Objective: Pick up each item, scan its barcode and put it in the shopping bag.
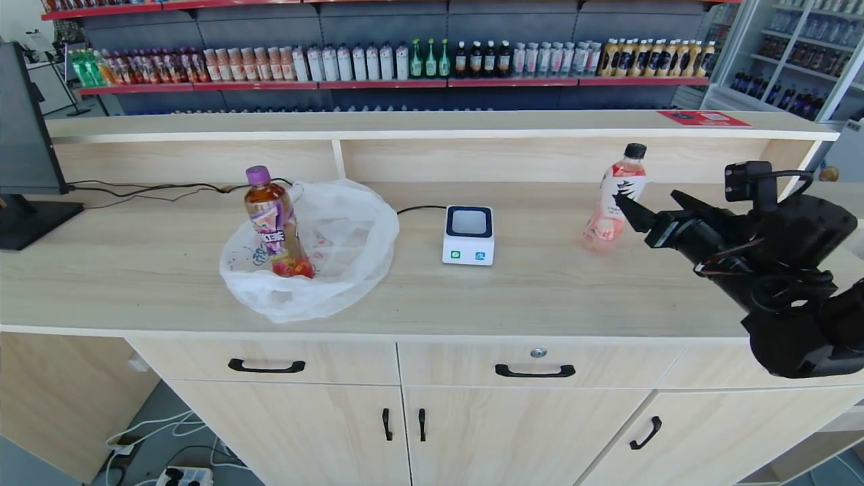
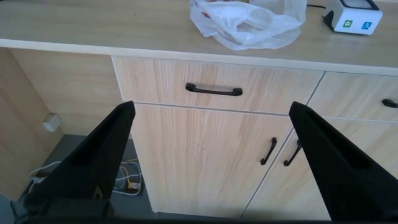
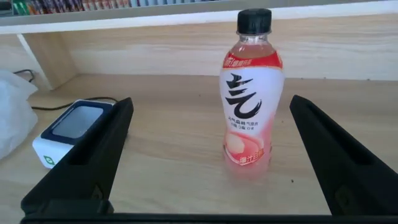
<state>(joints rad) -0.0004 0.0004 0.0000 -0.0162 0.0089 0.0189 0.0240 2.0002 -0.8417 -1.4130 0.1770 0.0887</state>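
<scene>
Nearest us, our right arm comes in low from the right edge of the desk (image 1: pixel 540 290). Its forearm is stretched leftward and slightly far, and its wrist is level with the desktop. Our right pincer (image 1: pixel 644 199) is spread wide and holds nothing. Its two fingers frame the pink bottle (image 3: pixel 252 99), and neither finger touches it. That black-capped bottle stands upright on the right part of the desk, toward the far side and just ahead of the fingertips.

Our left arm hangs lower, in front of the desk. Our left pincer (image 2: pixel 211 109) is also spread wide and empty, and it faces the drawer front with its black handle (image 2: pixel 213 91).

We see the scanner (image 1: pixel 468 235) mid-desk, well left of the pink bottle, with its cable running off to the far left. Left of the scanner lies the shopping bag (image 1: pixel 337 236), open and slumped on the desk. A purple-capped bottle (image 1: pixel 270 216) of brown drink stands in the bag, leaning a little. A dark monitor (image 1: pixel 23 135) stands at the far left end.
</scene>
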